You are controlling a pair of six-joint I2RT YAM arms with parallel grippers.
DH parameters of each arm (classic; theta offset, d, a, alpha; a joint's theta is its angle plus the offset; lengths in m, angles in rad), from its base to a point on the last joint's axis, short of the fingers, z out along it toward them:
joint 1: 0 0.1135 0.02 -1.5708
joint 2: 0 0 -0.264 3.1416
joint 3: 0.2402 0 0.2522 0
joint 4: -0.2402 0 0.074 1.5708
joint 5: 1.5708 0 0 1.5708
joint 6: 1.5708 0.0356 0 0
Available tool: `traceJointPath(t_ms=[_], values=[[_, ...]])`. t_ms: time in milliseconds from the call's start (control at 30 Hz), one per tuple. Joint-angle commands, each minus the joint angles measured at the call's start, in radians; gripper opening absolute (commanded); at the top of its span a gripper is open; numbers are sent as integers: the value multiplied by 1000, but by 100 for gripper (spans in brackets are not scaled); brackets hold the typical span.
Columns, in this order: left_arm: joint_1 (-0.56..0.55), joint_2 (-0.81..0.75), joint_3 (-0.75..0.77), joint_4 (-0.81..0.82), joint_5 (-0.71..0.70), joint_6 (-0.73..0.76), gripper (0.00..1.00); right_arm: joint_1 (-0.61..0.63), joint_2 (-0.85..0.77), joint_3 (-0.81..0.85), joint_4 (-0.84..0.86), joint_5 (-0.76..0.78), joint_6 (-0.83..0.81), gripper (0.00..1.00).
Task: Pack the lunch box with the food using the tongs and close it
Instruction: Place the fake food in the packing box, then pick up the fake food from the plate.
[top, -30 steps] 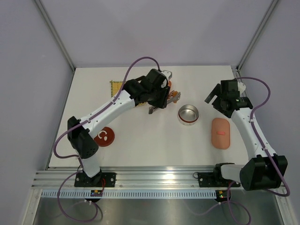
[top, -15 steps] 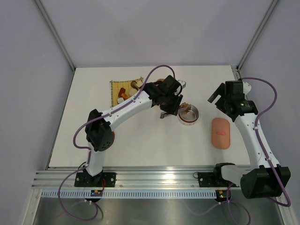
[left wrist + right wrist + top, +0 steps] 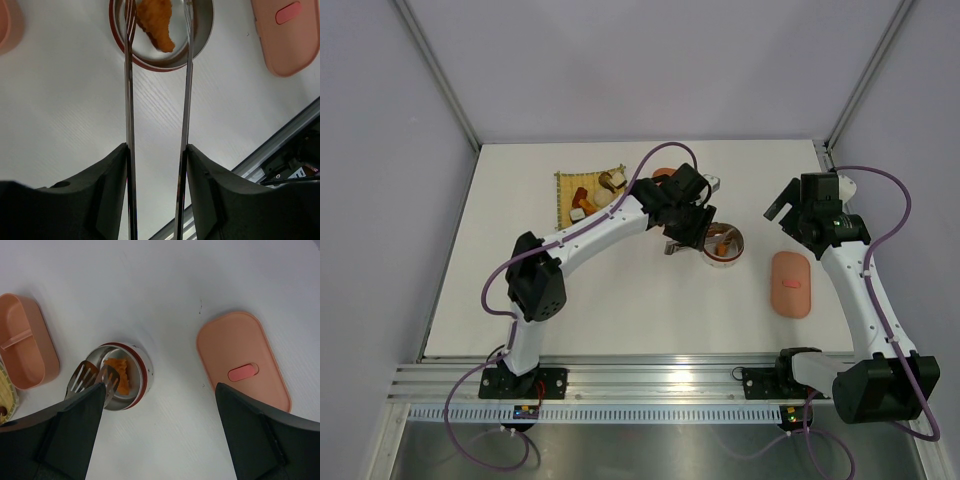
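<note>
Pale lilac walls around a white table (image 3: 620,320), with a round metal bowl (image 3: 155,66) near its middle as the fixed mark.

Just left of that bowl: the left gripper (image 3: 156,170), fingers pressed against the two arms of the tongs (image 3: 129,100) and holding them by the handle end. Tong arms sprung apart, tips reaching over the bowl's rim. Between those tips, down on the bowl's floor, an orange food piece (image 3: 156,22), apparently touched by neither tip.

To the right of the bowl and well apart from it: the right gripper (image 3: 160,390), spread wide, gripping nothing, hanging above bare table. Just right of the bowl and nearer the arm bases, the pink lid (image 3: 243,360), flat on the table. Left of the bowl and farther back, the open pink lunch box (image 3: 30,357). Farther left again, the yellow mat (image 3: 565,185) with the remaining food (image 3: 610,180) on it.

Looks like the release stage of one carry: piece delivered, tongs let open. Several pieces left on the mat, lid not yet on, so early to midway through.

Next move calls for lifting the tongs straight up clear of the bowl's rim, swinging left to the mat, then squeezing lightly on the next piece without shifting the grip on the handles.
</note>
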Motion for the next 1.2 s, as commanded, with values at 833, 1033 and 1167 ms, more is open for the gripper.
traceJointPath(t_ms=[833,1033,1167], values=[[179,-270,-29,-7,-97,8,29,-6,-48,11,29,-38,-26,100],[355,-313,-97,-50,-220,-24,33,-6,-51,3,35,-66,-35,99],[444,-304,-138,-77,-286,-23,35,-8,-48,-1,43,-83,-38,99]])
